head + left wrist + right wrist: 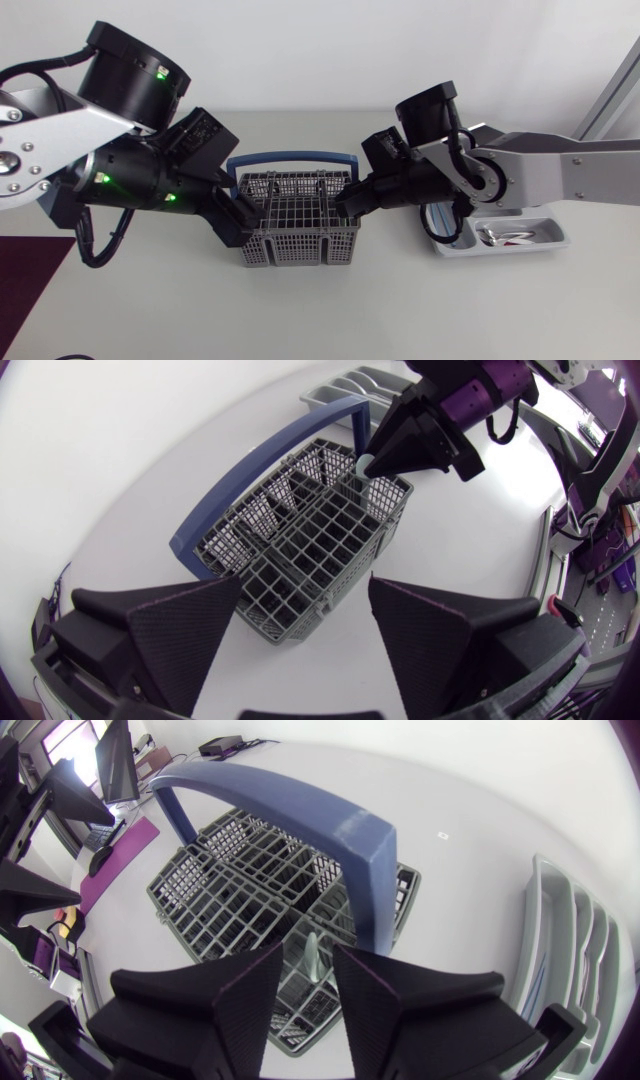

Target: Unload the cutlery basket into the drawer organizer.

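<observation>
Grey wire-mesh cutlery basket with a blue arched handle (300, 240) sits mid-table, left gripper (305, 590) spread wide astride one corner, right gripper (348, 198) dipped in at the opposite side over a silvery utensil handle (312, 957) (clamped or not, cannot tell), pale grey plastic drawer organizer (545, 238) just beyond the right arm.

Grey mesh basket (300, 235), blue handle (290, 158)
</observation>
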You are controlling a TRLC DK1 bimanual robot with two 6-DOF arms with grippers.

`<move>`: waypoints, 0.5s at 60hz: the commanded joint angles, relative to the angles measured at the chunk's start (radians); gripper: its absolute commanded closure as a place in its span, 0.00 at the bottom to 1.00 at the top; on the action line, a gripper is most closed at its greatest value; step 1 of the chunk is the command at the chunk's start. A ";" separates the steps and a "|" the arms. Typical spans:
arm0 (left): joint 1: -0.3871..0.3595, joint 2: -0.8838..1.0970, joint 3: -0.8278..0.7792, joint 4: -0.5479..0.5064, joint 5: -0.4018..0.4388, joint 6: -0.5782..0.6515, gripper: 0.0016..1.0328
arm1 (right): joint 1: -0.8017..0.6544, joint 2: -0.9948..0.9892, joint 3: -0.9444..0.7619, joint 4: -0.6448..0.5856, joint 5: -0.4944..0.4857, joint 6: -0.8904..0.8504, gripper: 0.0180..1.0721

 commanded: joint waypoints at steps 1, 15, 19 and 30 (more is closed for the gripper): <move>0.006 -0.013 -0.027 0.010 0.000 0.010 0.05 | 0.013 0.028 -0.013 0.022 0.016 0.024 0.72; 0.001 -0.013 -0.028 0.010 0.000 0.004 0.05 | 0.014 0.034 -0.022 0.043 0.021 0.018 0.91; 0.000 -0.013 -0.030 0.012 0.001 0.004 0.05 | 0.014 0.028 -0.025 0.048 0.021 0.013 0.94; -0.002 -0.013 -0.034 0.014 0.001 0.004 0.05 | 0.014 0.008 -0.033 0.049 0.008 0.005 0.95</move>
